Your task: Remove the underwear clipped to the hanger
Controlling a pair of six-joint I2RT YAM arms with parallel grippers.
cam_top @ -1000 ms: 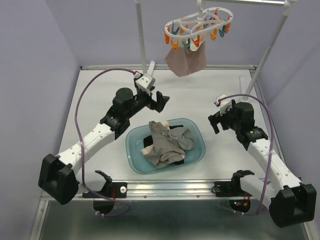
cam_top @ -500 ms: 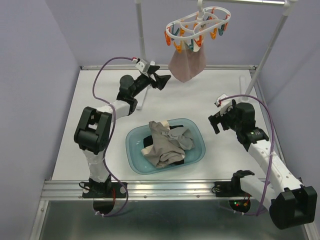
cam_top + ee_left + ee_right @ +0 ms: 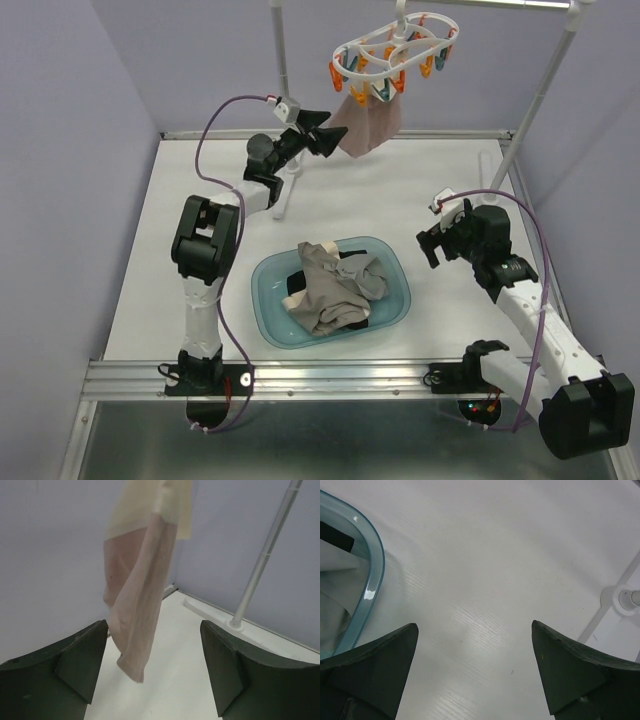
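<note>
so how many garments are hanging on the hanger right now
1: a pale pink garment hanging under the left end of the hanger. No other shows there; other garments lie in the basin.

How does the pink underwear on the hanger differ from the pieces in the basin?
The pink underwear hangs clipped under the hanger; the pieces in the basin lie loose inside the teal basin. The pink underwear hangs alone, draped downward; the pieces in the basin are crumpled into one beige, grey and black pile. The open left gripper is up at the pink underwear, not the pile. Both are soft cloth.
</note>
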